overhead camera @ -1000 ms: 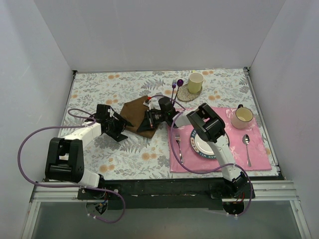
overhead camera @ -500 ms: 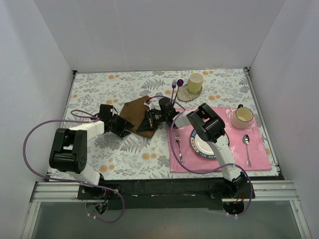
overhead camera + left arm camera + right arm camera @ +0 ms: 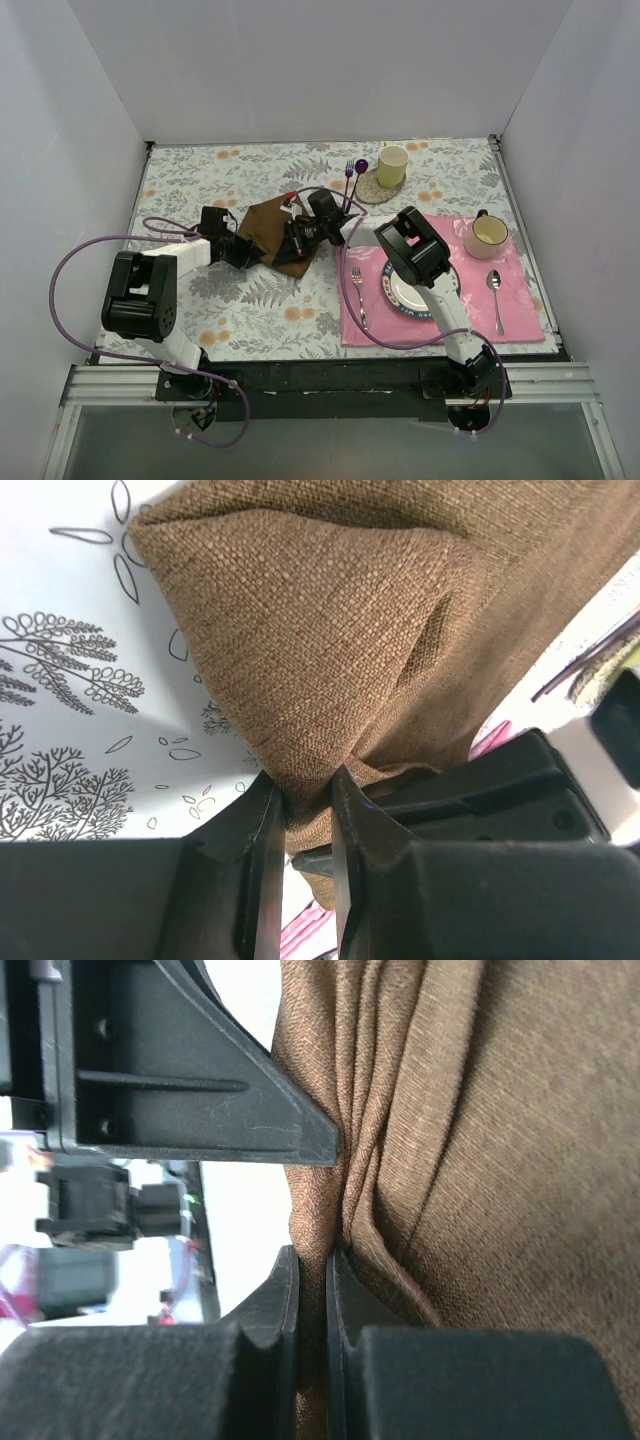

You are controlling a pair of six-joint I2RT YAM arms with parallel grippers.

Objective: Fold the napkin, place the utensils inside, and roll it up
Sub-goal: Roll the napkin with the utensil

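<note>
Top ext cam: fixed high behind near edge of table (image 3: 250, 315), angled down, far enough to take in whole tabletop; L wrist cam: right up against napkin (image 3: 330, 630), looking along cloth; R wrist cam: equally close, from opposite side; shared across all three: napkin.

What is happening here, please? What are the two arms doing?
Both arms are working on the brown napkin in the middle of the table. The left gripper has its jaws closed on one corner of the cloth. The right gripper pinches a gathered fold on the other side. The napkin is bunched and creased between them, not yet folded neatly. The purple fork and purple spoon lie behind it, not yet in the cloth.
</note>
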